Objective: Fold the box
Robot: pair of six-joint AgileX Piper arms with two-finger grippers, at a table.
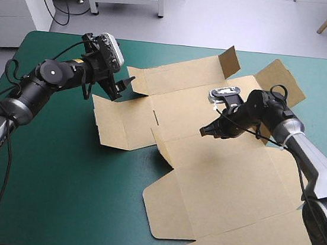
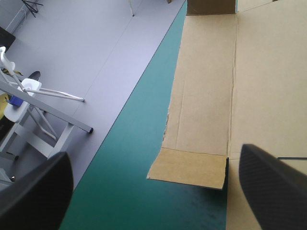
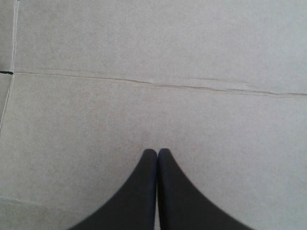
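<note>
Box (image 1: 228,178): I see a brown sheet lying unfolded on the teal-green desk (image 1: 53,192), spread from the centre toward 4 o'clock. The far flap (image 1: 229,61) at its 12 o'clock edge tilts up.
Left pincer (image 1: 122,86): spread wide and gripping nothing, over the sheet's 10 o'clock corner. The corner flap (image 2: 188,167) lies ahead between its fingers.
Right pincer (image 1: 205,131): fingers pressed together into a point with nothing between them, above the sheet's middle. A crease (image 3: 153,85) runs across the board ahead. I cannot tell if the tip touches.
</note>
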